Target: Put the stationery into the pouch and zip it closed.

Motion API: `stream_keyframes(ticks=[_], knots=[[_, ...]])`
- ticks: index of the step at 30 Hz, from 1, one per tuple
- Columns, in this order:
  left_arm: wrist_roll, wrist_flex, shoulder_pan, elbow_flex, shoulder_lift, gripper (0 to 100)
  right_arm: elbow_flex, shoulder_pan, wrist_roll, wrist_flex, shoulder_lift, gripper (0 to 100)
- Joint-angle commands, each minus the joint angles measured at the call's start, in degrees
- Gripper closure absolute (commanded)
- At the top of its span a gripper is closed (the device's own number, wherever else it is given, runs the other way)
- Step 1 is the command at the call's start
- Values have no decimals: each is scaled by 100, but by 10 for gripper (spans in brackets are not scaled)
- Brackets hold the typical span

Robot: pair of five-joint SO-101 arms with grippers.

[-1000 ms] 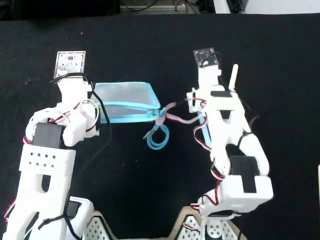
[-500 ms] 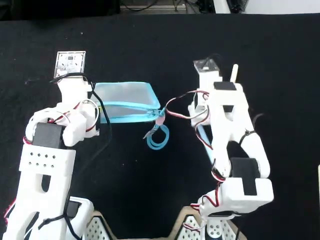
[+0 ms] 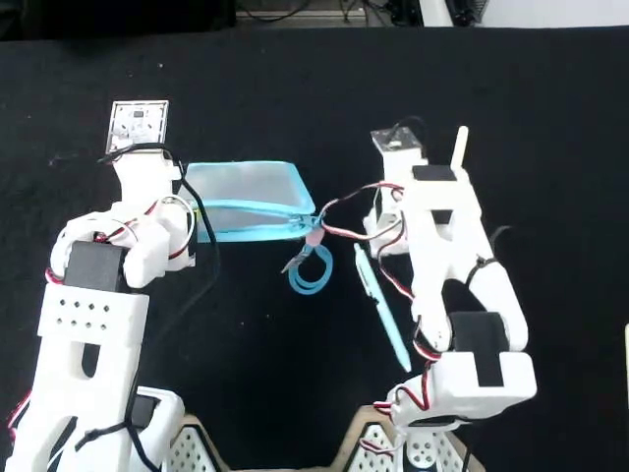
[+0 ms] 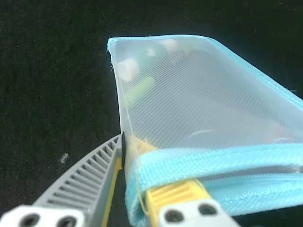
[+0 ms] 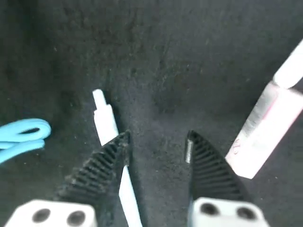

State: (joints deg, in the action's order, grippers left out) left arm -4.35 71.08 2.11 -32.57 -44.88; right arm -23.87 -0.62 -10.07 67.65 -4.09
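Slim white-and-pale-blue pen (image 3: 381,305) now lies free on the black surface (image 3: 550,98), angled out from under the right arm. A second ago it sat tucked beneath that arm.

Right gripper (image 5: 156,142): jaws apart, empty, pen just beside one jaw.

Farther out: translucent pouch with blue zip edging (image 3: 246,192), some items inside, corner clamped in left gripper (image 4: 130,142) jaws.

Judgement: pen remains outside the pouch and needs a fresh grasp.

There is one translucent mesh pouch with light-blue zip trim (image 3: 246,192), upper left of centre; the pieces inside it overlap too much to count. At centre is one light-blue cord loop (image 3: 307,288), right of centre one slim light-blue pen (image 3: 382,307), and upper right one cream stick (image 3: 460,146). There are two white robot arms: left arm (image 3: 93,295) and right arm (image 3: 457,285).
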Motion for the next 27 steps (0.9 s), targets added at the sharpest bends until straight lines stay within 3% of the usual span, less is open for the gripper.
stream_keyframes(ticks=[1, 10, 16, 20, 27], knots=[[-44, -18, 48, 66, -18, 970, 356, -308, 9, 70, 277, 832], [-26, -18, 40, 75, -18, 970, 347, -1046, 53, 176, -259, 832], [-9, -114, 40, 57, -18, 970, 365, -791, 9, -185, -901, 841], [-9, -141, 40, 66, -18, 970, 347, -527, 26, -185, -752, 995], [-9, -141, 40, 66, -9, 970, -233, -132, 9, -141, 629, 988]])
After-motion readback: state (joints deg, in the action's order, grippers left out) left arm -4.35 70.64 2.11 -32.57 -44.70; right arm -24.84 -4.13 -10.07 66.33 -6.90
